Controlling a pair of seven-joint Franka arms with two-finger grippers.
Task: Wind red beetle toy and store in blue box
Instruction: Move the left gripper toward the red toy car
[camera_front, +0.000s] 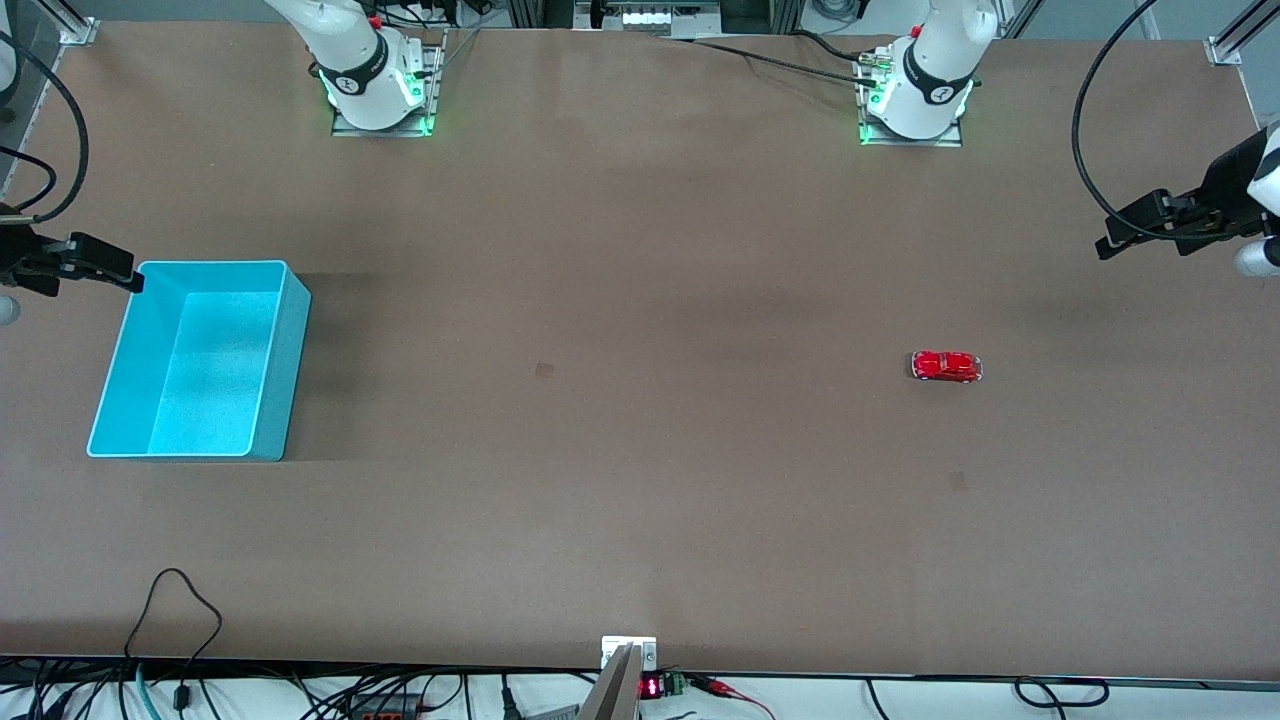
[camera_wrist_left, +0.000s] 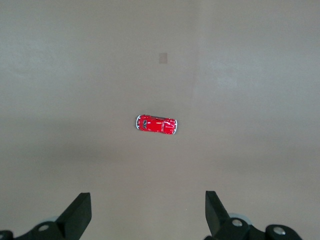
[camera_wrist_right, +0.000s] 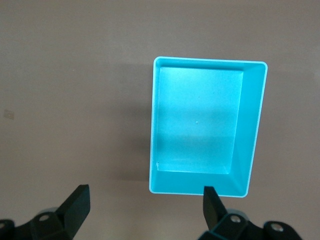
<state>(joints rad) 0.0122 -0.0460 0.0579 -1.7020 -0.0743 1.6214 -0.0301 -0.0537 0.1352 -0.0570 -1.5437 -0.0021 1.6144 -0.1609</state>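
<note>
Both grippers hang open and empty: left gripper (camera_wrist_left: 145, 215) above the beetle (camera_front: 946, 366), right gripper (camera_wrist_right: 142, 212) by the box (camera_front: 120, 350). Nothing is started; next, the left must descend and pinch the tiny car squarely.

Left arm: rising from its base, reaching out at the left arm's end of the tabletop, waiting. Left pincer (camera_front: 1105, 245): hanging in the air over bare tabletop, fingers (camera_wrist_left: 80, 212) standing wide apart, gripping nothing.

Right arm: reaching out at its own end of the tabletop, waiting. Right pincer (camera_front: 135, 282): hovering aloft, fingers (camera_wrist_right: 77, 205) spread wide, carrying nothing.
</note>
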